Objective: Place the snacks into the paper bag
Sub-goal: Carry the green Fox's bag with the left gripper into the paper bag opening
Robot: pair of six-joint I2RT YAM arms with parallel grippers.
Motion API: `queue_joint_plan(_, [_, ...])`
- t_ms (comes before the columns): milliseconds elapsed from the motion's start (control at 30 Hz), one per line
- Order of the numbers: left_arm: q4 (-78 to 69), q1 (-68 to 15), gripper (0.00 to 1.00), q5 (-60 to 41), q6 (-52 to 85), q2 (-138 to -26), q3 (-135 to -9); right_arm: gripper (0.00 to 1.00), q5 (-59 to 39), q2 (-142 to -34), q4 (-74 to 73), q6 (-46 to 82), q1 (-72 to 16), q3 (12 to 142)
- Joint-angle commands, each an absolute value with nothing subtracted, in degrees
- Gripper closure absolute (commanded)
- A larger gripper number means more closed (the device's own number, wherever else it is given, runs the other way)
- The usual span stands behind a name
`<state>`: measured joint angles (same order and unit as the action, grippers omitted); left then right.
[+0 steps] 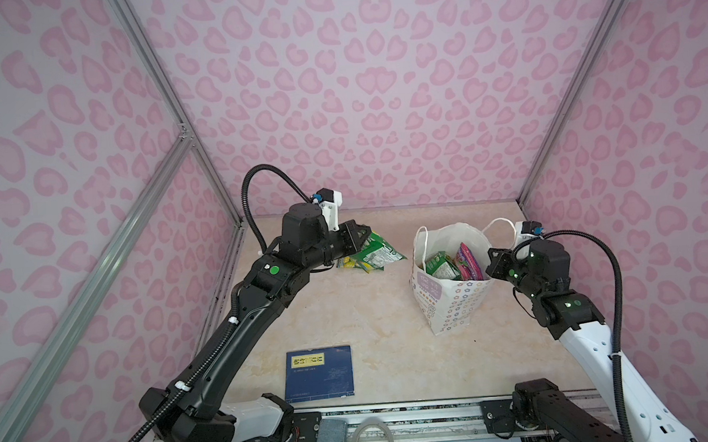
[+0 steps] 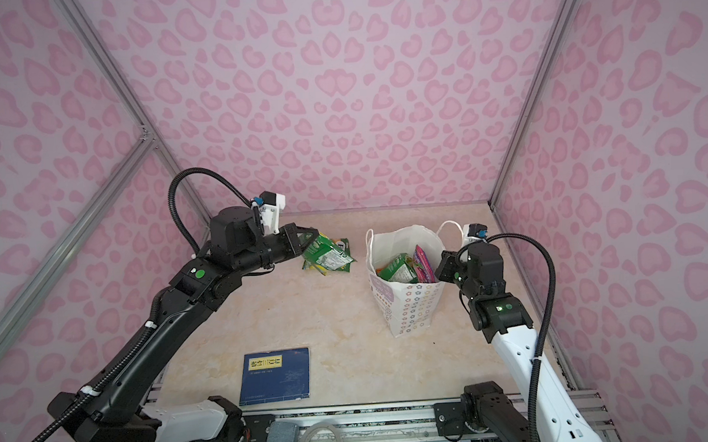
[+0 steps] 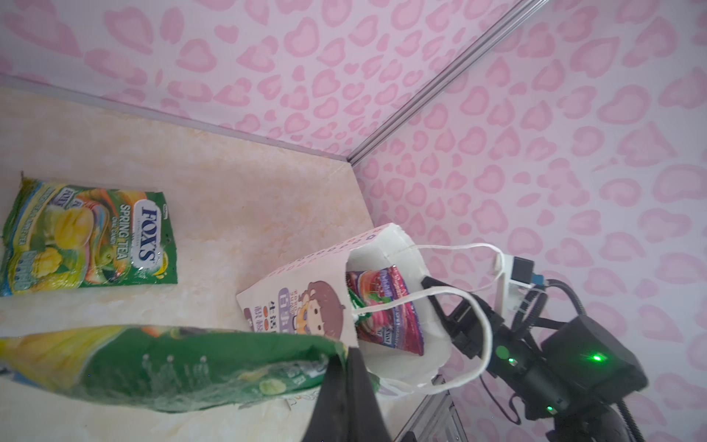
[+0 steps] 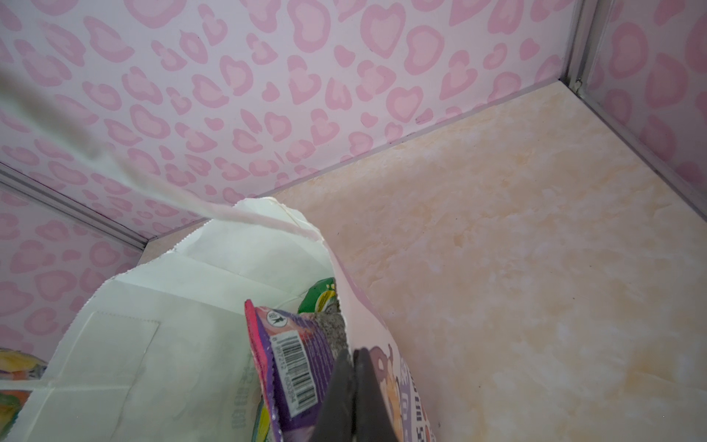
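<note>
Upright on the pale marbled tabletop (image 1: 349, 313): a white paper bag (image 1: 452, 308), mouth open, rows of small coloured flowers down its side, a cartoon figure on its face, white cord handles looped above the rim. Pinched at the rim on the side facing the right arm by the right gripper (image 1: 491, 258), jaws closed tight on the paper edge. Standing on edge inside the bag: a purple-pink packet (image 4: 290, 356) with a barcode, beside a green packet (image 1: 440, 265). Left of the bag and apart from it, in both top views: the left gripper (image 1: 363, 235), clamped shut on the end of a glossy green-yellow packet (image 3: 172, 363), stretched out crumpled from the fingers. Just beside that, flat on the table: a FOX'S Spring Tea packet (image 3: 92, 237), green with yellow and orange artwork and a blue-and-white logo. Nearer the robot than the bag and off to its left, well apart: a dark-blue book (image 1: 319, 372) with a yellow label.
</note>
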<state>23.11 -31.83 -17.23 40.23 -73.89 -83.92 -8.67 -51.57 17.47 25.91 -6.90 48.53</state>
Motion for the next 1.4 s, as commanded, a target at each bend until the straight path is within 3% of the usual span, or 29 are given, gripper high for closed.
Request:
queue_joint_plan(0, [21.9, -33.1, 0.96, -18.7, 38.5, -73.8, -89.0, 1.0, -9.1, -51.5, 15.6, 25.9, -6.9, 48.2])
queue_joint_plan(333, [25.9, -38.9, 0.97, -19.6, 35.3, -80.4, -111.2, 1.0, -12.7, -50.7, 16.4, 25.4, -7.0, 50.5])
queue_joint_plan(733, [33.9, -45.0, 0.97, -22.8, 32.0, -96.4, -133.4, 1.0, -16.0, -49.5, 15.5, 25.2, -7.6, 51.6])
queue_joint_plan(1033, [37.6, -48.6, 0.97, -25.9, 31.8, -103.7, -136.6, 1.0, -14.7, -50.1, 16.4, 24.8, -7.6, 51.4])
queue_joint_plan(1367, [39.3, -50.7, 0.97, -23.2, 30.1, -103.1, -128.3, 1.0, -14.4, -49.8, 16.7, 24.9, -7.4, 51.1])
